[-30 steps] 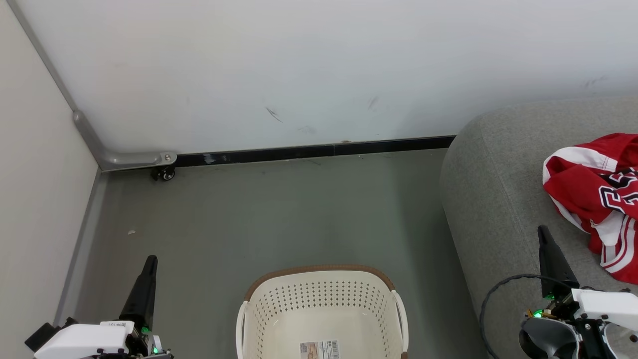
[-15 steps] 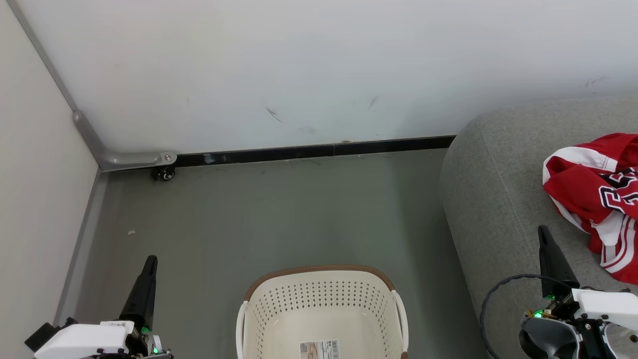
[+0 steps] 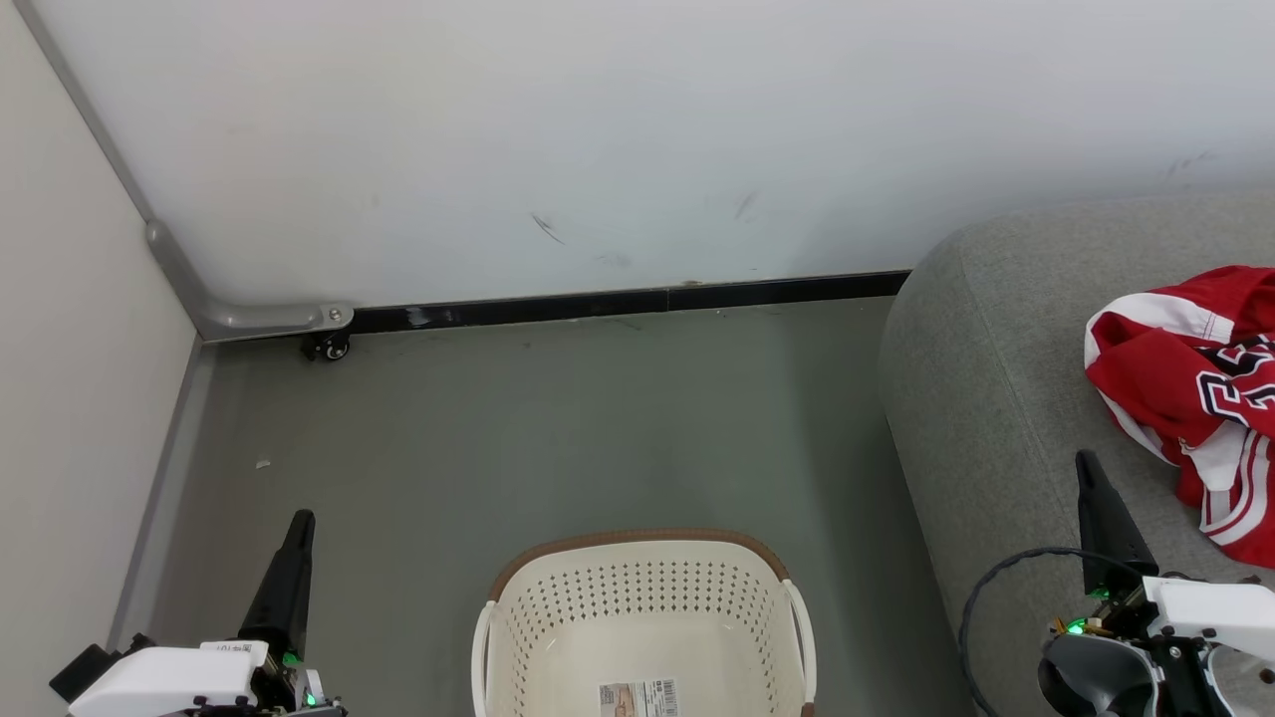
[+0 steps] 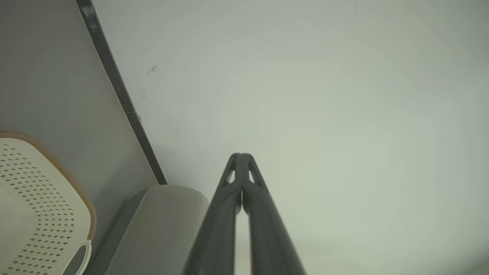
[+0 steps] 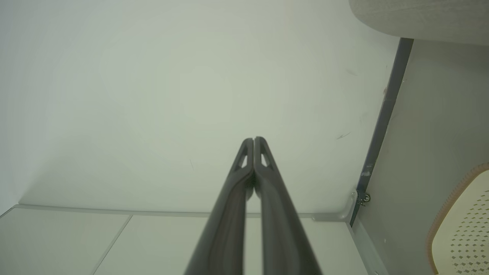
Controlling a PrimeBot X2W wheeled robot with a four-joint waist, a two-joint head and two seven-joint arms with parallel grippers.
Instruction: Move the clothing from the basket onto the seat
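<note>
Clothing [image 3: 1185, 388] is what matters, and I see none in the basket [image 3: 637, 539]. Lower left, the left fingers [image 3: 291, 568] are pressed together, empty. Lower centre, the basket's near part is cut off, so a piece could be missed there. Lower right, the right fingers [image 3: 1104, 518] are closed, empty, by the seat [image 3: 996, 398]. The clothing, heaped on it at the right edge, could snag if they swing across.
</note>
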